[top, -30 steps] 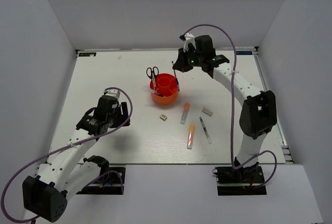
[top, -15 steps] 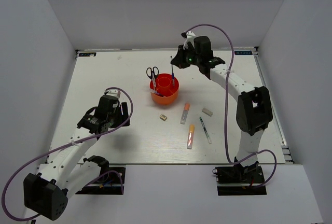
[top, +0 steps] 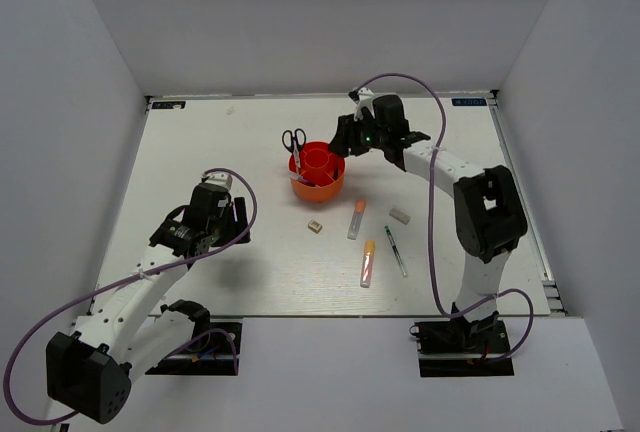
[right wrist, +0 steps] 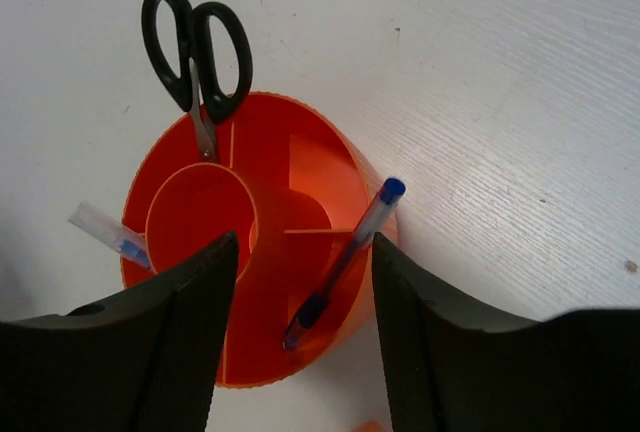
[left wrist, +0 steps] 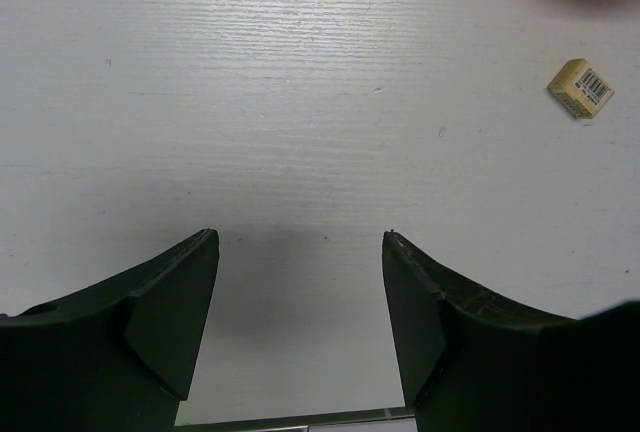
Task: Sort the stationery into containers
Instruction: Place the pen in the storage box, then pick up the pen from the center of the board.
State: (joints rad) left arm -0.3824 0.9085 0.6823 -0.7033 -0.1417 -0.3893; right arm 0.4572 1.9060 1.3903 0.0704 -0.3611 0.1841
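Note:
The round orange organiser (top: pixel 317 174) stands mid-table with black-handled scissors (top: pixel 294 140) upright in its far side. My right gripper (top: pixel 344 142) hovers open just above its right rim. In the right wrist view a blue pen (right wrist: pixel 345 262) leans free in an outer compartment of the organiser (right wrist: pixel 270 102), between the spread fingers of the right gripper (right wrist: pixel 303 242) and touching neither. Another clear pen (right wrist: pixel 105 232) pokes out on the left beside the scissors (right wrist: pixel 195 47). My left gripper (top: pixel 232 214) waits open and empty over bare table, as the left wrist view shows (left wrist: pixel 300 242).
In front of the organiser lie a tan block (top: pixel 314 225), two orange-and-white markers (top: pixel 357 218) (top: pixel 368 262), a thin green pen (top: pixel 396 250) and a white eraser (top: pixel 400 216). The tan block (left wrist: pixel 581 88) shows up and to the right of the left fingers.
My right gripper carried the blue pen over the organiser, came down and opened; the pen now leans inside on its own. The left arm stayed still.

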